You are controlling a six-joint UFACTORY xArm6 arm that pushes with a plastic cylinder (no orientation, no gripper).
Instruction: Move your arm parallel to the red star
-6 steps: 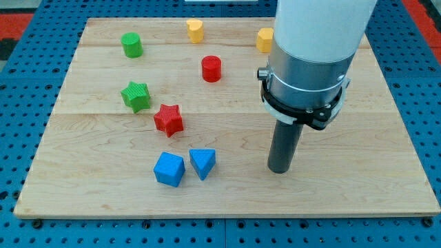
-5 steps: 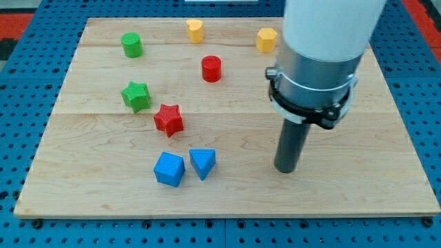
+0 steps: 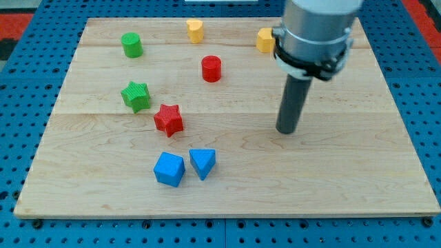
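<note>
The red star lies on the wooden board, left of centre. My tip rests on the board well to the star's right, at about the same height in the view, with open wood between them. It touches no block.
A green star sits up-left of the red star. A blue cube and a blue triangle lie below it. A red cylinder, green cylinder, yellow heart-like block and a yellow block sit towards the top.
My tip has moved towards the view's top, from level with the blue blocks to level with the red star. No block has moved.
</note>
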